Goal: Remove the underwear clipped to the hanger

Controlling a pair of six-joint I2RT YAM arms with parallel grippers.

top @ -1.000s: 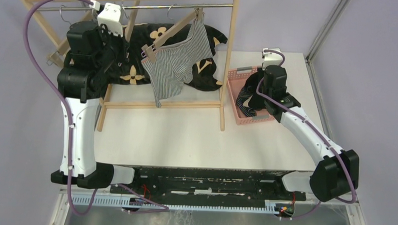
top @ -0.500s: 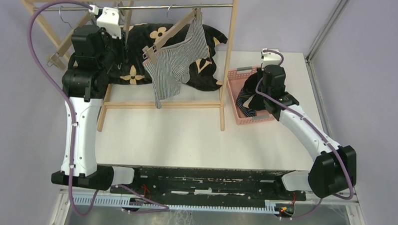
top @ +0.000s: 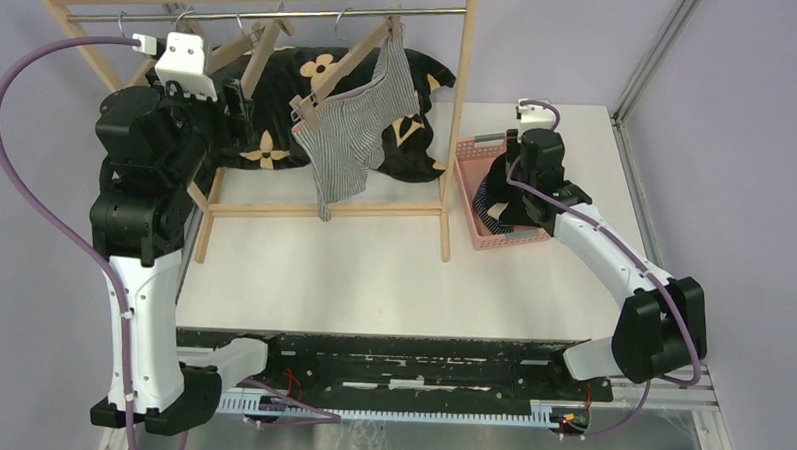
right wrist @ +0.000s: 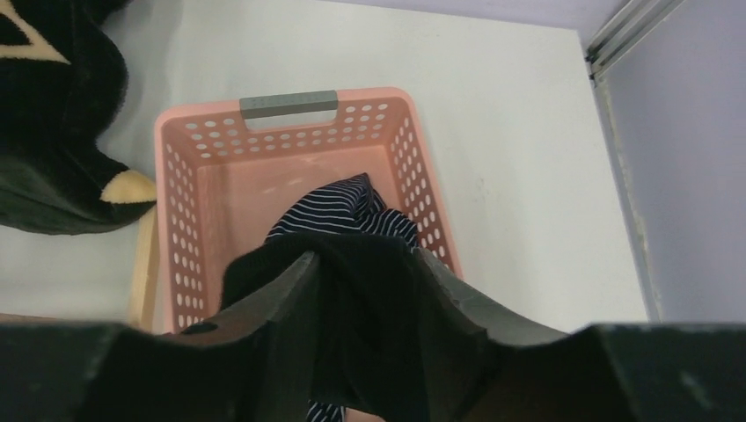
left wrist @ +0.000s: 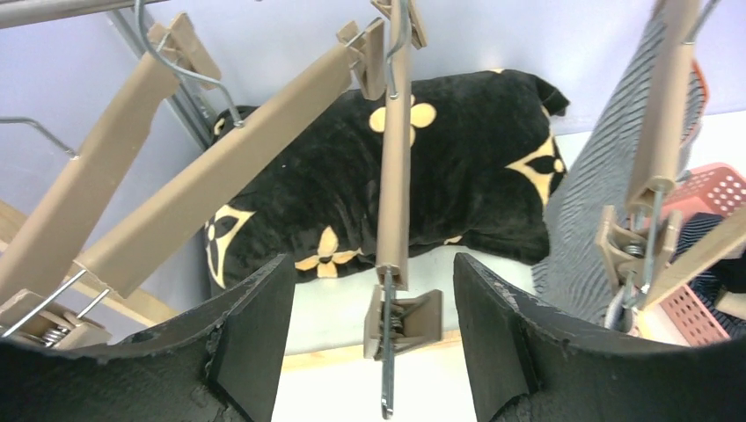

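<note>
At the table's right edge, the right tool (right wrist: 361, 264) releases the plain black cloth underwear (right wrist: 369, 343) above the perforated pink plastic basket (right wrist: 176, 220), where the navy white-striped underwear (right wrist: 339, 207) lies. Near the far left corner, the left tool (left wrist: 369, 290) gapes wide before bare tan wooden clip hangers (left wrist: 396, 176). Along the far edge, the grey-white striped underwear (top: 352, 143) hangs clipped above the black flower-marked cushion (left wrist: 466, 167); dangling clips crowd the approach.

**One Hanging, Two at the Basket**

The grey striped piece (top: 350, 133) hangs slack from a slanted hanger (top: 345, 64), clipped at its waistband. The navy striped piece (right wrist: 339, 207) lies crumpled in the pink basket (right wrist: 288, 105). The black piece (right wrist: 365, 303) is being released by the right hand (right wrist: 362, 264) above it.
</note>
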